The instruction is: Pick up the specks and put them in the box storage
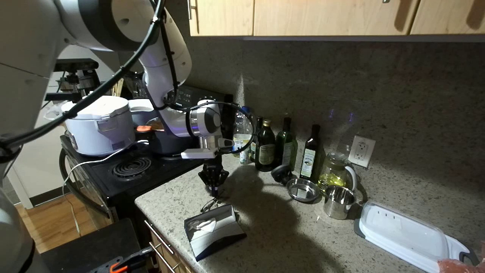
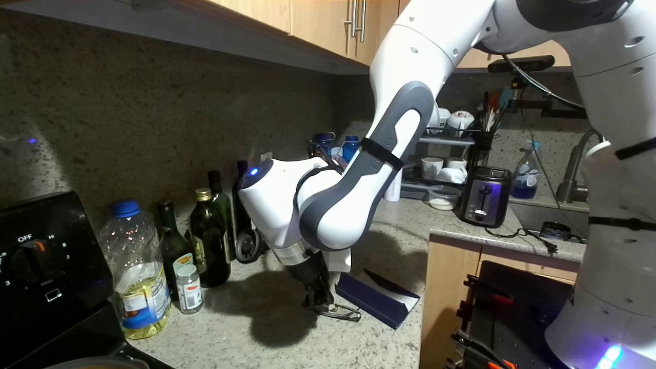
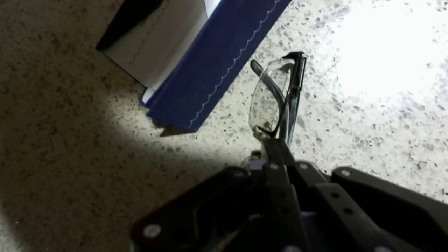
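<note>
The specks are a pair of glasses with clear lenses and dark folded arms [image 3: 295,82], on the speckled counter in the wrist view. They also show in both exterior views [image 1: 208,205] [image 2: 344,312]. My gripper [image 3: 278,148] points down, its fingertips closed together over the middle of the glasses, hiding the bridge and part of the far lens. It also shows in both exterior views [image 1: 214,192] [image 2: 319,301]. The box storage, a dark blue case with pale inside [image 3: 218,75], stands open beside the glasses, apart from the gripper. In the exterior views [image 1: 223,238] [image 2: 371,300] a whitish cloth lies in it.
Dark bottles [image 1: 266,148] and a plastic oil bottle [image 2: 138,277] stand along the back wall. A steel cup [image 1: 338,203], a steel dish [image 1: 302,190], a glass jug [image 1: 333,174] and a white lidded tray [image 1: 405,235] stand farther along. The stove [image 1: 132,167] adjoins the counter.
</note>
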